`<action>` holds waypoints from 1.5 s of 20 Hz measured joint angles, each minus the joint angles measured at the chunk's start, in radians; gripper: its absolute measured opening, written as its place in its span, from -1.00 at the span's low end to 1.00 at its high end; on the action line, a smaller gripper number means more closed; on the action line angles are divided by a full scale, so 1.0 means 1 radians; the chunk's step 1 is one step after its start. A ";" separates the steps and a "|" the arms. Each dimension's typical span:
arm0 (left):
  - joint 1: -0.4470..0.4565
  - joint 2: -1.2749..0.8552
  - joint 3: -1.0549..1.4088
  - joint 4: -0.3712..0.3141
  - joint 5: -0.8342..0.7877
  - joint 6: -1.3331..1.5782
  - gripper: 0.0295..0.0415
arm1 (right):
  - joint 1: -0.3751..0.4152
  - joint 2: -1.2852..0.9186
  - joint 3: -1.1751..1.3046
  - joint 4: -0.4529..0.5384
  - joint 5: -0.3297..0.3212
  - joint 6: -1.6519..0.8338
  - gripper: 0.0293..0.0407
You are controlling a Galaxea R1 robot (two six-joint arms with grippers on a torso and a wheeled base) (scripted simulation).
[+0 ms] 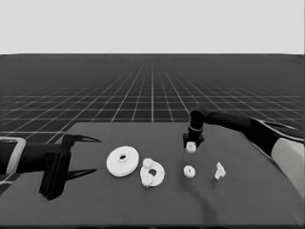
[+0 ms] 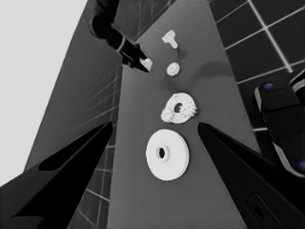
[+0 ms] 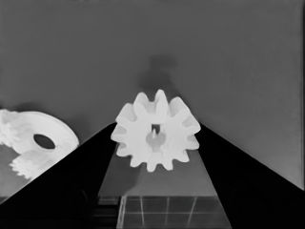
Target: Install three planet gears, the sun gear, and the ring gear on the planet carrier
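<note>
Saw the right hand (image 1: 191, 143) out over the middle of the worktop (image 1: 95, 205), toward its far side, fingers pointing down and clenched on one planet gear (image 1: 191, 147). Caught that gear face-on in the right wrist view, teeth and centre hole plain, pinched between the two black fingers and lifted clear of the dark surface. Spotted a second gear (image 1: 189, 171) lying flat on the worktop, just nearer than the hand and apart from it. Noted a thin white piece (image 1: 219, 171) standing to the right of that second gear. Found the smaller round part (image 1: 152, 172) left of the second gear, flat, with two seated gears (image 1: 148, 163) resting on its rim beside the wide centre hole, one at the far side and one at the near side. Found the larger round part (image 1: 123, 161) just left of it, close beside or perhaps touching; could not tell which. Left hand (image 1: 88, 155) seen idle over the left end of the worktop, fingers spread wide and grasping nothing, pointing right toward the larger round part.
</note>
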 joint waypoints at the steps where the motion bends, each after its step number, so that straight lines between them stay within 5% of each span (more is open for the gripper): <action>1: 0.000 0.000 0.000 0.000 0.000 0.000 0.49 | 0.001 0.000 0.000 0.001 -0.001 0.000 -0.66; 6: 0.000 0.000 0.000 0.000 0.000 0.000 0.49 | -0.023 0.168 0.335 -0.060 -0.057 0.500 -0.66; 12: 0.000 0.000 0.000 0.000 0.000 0.000 0.49 | -0.025 0.215 0.328 -0.063 -0.065 0.541 -0.66; 15: 0.000 0.000 0.000 0.000 0.000 0.000 0.49 | -0.151 0.237 0.254 -0.182 -0.025 0.498 -0.66; 22: 0.000 0.000 0.000 0.000 0.000 0.000 0.49 | -0.179 0.245 0.226 -0.209 -0.011 0.483 -0.66; 24: 0.000 0.000 0.000 0.000 0.000 0.000 0.49 | -0.180 0.245 0.225 -0.209 -0.010 0.483 0.38; 25: 0.000 0.000 0.000 0.000 0.000 0.000 0.49 | -0.180 0.245 0.225 -0.209 -0.010 0.483 0.54; 30: 0.000 0.000 0.000 0.000 0.000 0.000 0.49 | -0.180 0.245 0.225 -0.209 -0.010 0.482 0.61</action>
